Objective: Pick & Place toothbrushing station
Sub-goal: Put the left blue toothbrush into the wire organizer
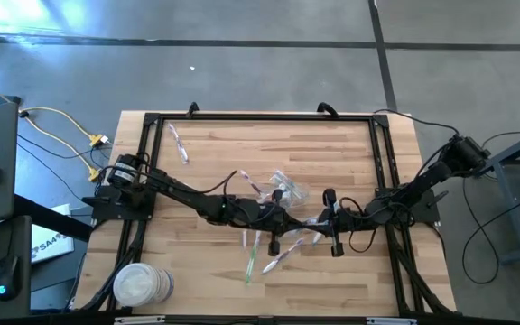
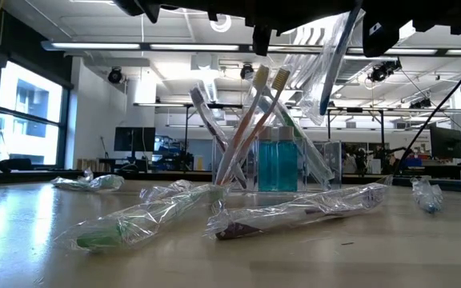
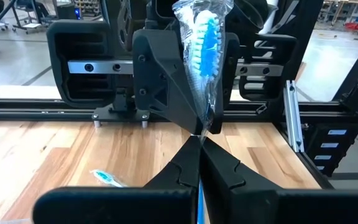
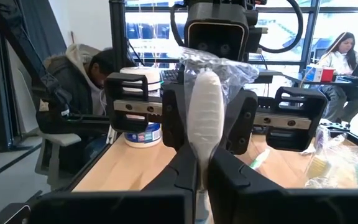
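On the left side of the worktop (image 1: 206, 262), a single wrapped toothbrush (image 1: 179, 144) is lying well apart from everything else, near the far edge, and a stack of white lidded tubs (image 1: 140, 285) is sitting at the near corner. Moving toward the middle, the left gripper (image 1: 275, 244) is reaching in over the boards; its fingers are pressed fully together on a blue-bristled toothbrush in clear wrap (image 3: 205, 43), which is standing up between them in its wrist view. Just beyond it the clear plastic container (image 2: 277, 164) is standing upright with several toothbrushes (image 2: 254, 120) leaning out of it, so part of the sorting is looking done. Near that container, loose wrapped toothbrushes (image 1: 273, 257) are lying scattered on the wood, among them a green one (image 2: 134, 226) and a darker one (image 2: 294, 214) closest to the low camera, and a small crumpled wrapper (image 2: 425, 194) is resting off to one side. Further right, the right gripper (image 1: 333, 226) is hovering beside the left one, its fingers closed tight on the same wrapped toothbrush (image 4: 205, 118), its white back facing the right wrist view. Judging from this, the task is partway through: the held toothbrush probably needs placing in the container, and the scattered ones are waiting to be picked up after that.
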`<state>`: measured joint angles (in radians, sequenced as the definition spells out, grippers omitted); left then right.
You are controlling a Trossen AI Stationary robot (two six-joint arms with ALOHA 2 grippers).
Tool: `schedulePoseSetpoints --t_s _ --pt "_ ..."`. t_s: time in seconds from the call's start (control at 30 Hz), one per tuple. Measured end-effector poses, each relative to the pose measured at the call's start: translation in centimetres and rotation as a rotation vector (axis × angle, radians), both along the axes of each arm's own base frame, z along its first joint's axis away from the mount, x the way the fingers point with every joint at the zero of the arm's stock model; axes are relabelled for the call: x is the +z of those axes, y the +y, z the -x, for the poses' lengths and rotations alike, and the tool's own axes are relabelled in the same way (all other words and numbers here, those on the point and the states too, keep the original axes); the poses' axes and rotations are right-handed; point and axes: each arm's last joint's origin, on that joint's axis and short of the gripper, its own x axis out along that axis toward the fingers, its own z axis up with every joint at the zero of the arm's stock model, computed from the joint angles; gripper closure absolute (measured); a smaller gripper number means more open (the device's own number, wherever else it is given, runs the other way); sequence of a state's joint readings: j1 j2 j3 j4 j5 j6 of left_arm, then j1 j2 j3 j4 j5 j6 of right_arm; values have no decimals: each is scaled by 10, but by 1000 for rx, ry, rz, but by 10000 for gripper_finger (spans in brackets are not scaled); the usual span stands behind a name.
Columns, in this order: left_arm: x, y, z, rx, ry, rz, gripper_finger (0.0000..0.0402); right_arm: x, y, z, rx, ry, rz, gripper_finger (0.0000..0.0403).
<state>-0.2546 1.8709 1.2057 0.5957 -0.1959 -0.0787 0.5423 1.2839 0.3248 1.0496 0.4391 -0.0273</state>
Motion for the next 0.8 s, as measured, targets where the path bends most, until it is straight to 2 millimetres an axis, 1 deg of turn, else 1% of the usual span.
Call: schedulePoseSetpoints --t_s 0.1,0.2,0.6,0.8 --pt "0 0 0 -2 -2 -26 397 0 0 0 0 0 0 394" --pt "0 0 0 -4 3 -31 383 0 0 0 0 1 0 394" --pt "0 -1 1 -12 8 -24 297 -1 0 0 -3 11 3 394" --pt "14 -1 11 -32 57 -35 278 -4 0 0 -6 45 -1 394"
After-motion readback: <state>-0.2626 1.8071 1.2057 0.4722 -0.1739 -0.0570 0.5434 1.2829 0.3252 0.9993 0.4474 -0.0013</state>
